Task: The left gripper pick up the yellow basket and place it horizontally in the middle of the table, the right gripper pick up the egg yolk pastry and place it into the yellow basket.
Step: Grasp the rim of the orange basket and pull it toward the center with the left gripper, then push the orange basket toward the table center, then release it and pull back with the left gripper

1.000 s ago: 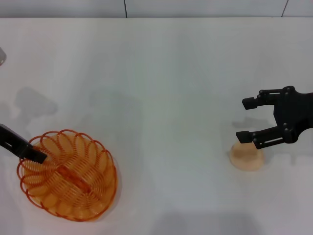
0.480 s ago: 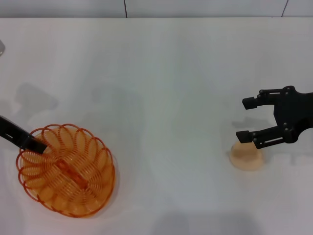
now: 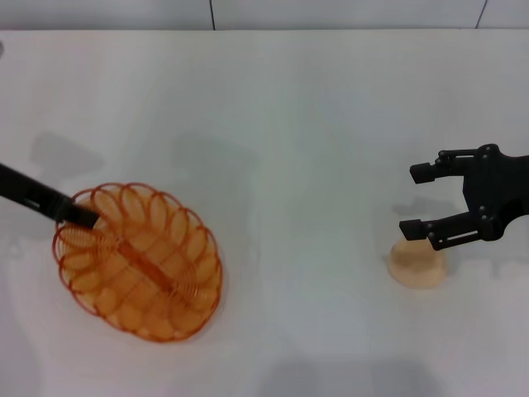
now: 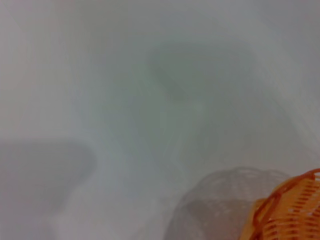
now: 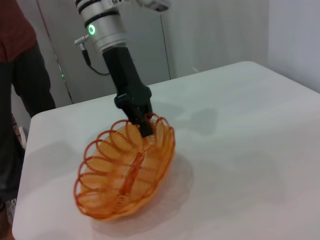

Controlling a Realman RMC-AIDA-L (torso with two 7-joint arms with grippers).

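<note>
The yellow basket [image 3: 136, 263] hangs tilted just above the table [image 3: 289, 124] at the left, casting a shadow under it. My left gripper [image 3: 78, 217] is shut on the basket's far-left rim; the right wrist view shows the left gripper [image 5: 142, 122] pinching the raised rim of the basket [image 5: 125, 170]. A piece of the basket [image 4: 290, 210] shows in the left wrist view. The egg yolk pastry [image 3: 417, 266] rests on the table at the right. My right gripper [image 3: 417, 201] hovers open just beyond and above the pastry, holding nothing.
A person in a red shirt [image 5: 20, 75] stands past the table's edge on the left arm's side. A grey wall runs along the table's far edge [image 3: 264, 30]. White tabletop lies between basket and pastry.
The left gripper has carried the basket to the right and a little farther from me, and turned it. The right gripper and the pastry have not moved.
</note>
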